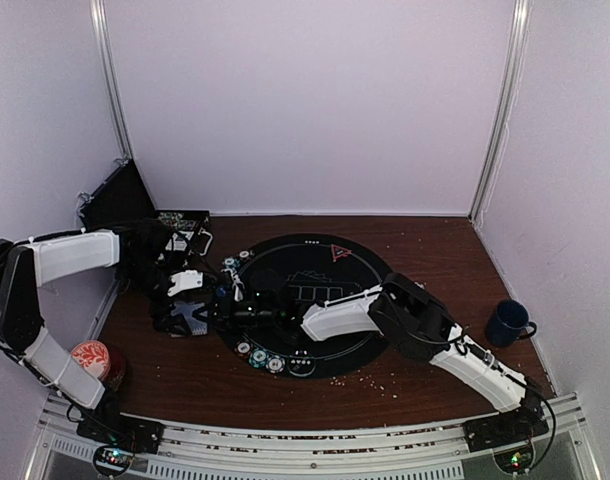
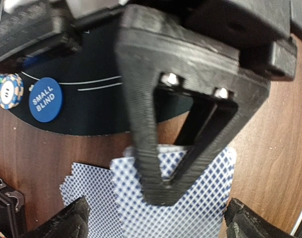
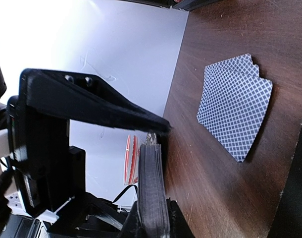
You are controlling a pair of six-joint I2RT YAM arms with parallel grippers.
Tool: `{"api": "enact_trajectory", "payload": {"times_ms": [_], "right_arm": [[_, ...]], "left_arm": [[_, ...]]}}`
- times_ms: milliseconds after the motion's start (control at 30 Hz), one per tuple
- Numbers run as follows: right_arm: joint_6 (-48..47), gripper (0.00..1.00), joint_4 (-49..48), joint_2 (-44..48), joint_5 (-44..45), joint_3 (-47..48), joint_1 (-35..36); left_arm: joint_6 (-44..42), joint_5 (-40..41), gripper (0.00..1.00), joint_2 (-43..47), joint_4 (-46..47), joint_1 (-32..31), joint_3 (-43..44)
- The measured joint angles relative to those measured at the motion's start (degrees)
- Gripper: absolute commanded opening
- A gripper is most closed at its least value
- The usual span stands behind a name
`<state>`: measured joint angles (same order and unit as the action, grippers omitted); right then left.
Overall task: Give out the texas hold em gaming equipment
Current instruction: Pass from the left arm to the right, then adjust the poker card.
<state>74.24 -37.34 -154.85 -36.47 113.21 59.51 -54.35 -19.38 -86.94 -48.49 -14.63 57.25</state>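
My left gripper [image 2: 158, 225] stood spread wide, its two fingertips [image 2: 67, 223] well apart and the deck between them, hanging over the dealt cards [image 2: 205, 208]. Those cards lay face down in a small overlapping fan on the bare wood of the table [image 1: 435, 250], just off the left edge of the round black mat [image 1: 330, 358]. From above they showed as a pale patch [image 1: 195, 318] under my left gripper [image 1: 185, 300]. My right gripper [image 3: 153, 223] was closed narrow on the deck [image 3: 152, 183], pinching the stack across its thickness with the cards standing on edge. It reached across the mat until it sat right beside my left one [image 1: 247, 308], close enough that one of its black fingers [image 2: 141, 124] filled much of the left wrist view. From the right wrist the same dealt fan [image 3: 235, 106] lay flat on the wood, apart from the deck. The blue SMALL BLIND button [image 2: 45, 99] rested on the mat near its rim, with striped chips [image 2: 11, 90] just beside it. More chips [image 1: 260, 357] sat in a short row at the mat's near edge, and the red triangle marker [image 1: 338, 252] lay toward its far side. The dark blue mug [image 1: 507, 322] stood off to the right of the table, the red-topped can [image 1: 91, 357] at the near left corner.
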Motion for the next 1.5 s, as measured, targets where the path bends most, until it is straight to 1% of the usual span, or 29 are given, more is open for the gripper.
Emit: {"api": "enact_trajectory", "payload": {"times_ms": [100, 233, 433, 533, 733, 933, 1033, 1133, 1233, 1300, 1400, 1500], "right_arm": [[-0.9, 0.00, 0.0, 0.2, -0.1, -1.1, 0.0], [-2.3, 0.00, 0.8, 2.1, -0.1, -5.7, -0.2], [-5.8, 0.00, 4.1, 8.8, 0.1, -13.0, -1.4], [-7.9, 0.00, 6.1, 13.5, 0.3, -15.5, -2.2], [-11.6, 0.00, 10.9, 23.3, 1.8, -21.6, -4.5], [-16.5, 0.00, 19.0, 32.3, 3.6, -25.6, -7.6], [-19.7, 0.00, 22.7, 39.5, 5.5, -31.3, -8.8], [-21.9, 0.00, 24.3, 46.1, 7.2, -37.6, -9.6], [-23.0, 0.00, 23.6, 51.7, 8.3, -44.6, -10.4], [-23.1, 0.00, 22.4, 54.8, 8.5, -50.0, -11.0], [-22.7, 0.00, 19.4, 56.7, 8.4, -56.4, -12.3], [-21.2, 0.00, 15.4, 56.7, 7.9, -60.9, -13.4]], "left_arm": [[0.0, 0.0, 0.98, 0.7, 0.7, 0.0, -0.2], [0.0, 0.0, 0.98, 1.2, 1.3, 0.0, -0.2], [2.2, -1.9, 0.98, 1.3, 4.2, 0.0, 0.6], [4.1, -4.0, 0.98, 1.3, 6.4, 0.0, 2.4], [9.9, -7.4, 0.98, 2.3, 13.9, 0.0, 4.5], [14.6, -11.6, 0.98, 2.2, 20.3, 0.0, 5.0], [16.2, -14.2, 0.98, 0.7, 21.6, -0.2, 6.3], [17.0, -14.6, 0.98, -1.7, 23.0, -1.4, 8.2], [17.1, -14.3, 0.98, -2.3, 25.0, -4.1, 7.9], [17.1, -14.6, 0.98, -1.9, 26.7, -7.0, 7.3], [17.2, -16.2, 0.98, -0.6, 29.8, -9.7, 5.1], [17.0, -16.8, 0.98, 1.6, 33.8, -11.6, 1.5]]}}
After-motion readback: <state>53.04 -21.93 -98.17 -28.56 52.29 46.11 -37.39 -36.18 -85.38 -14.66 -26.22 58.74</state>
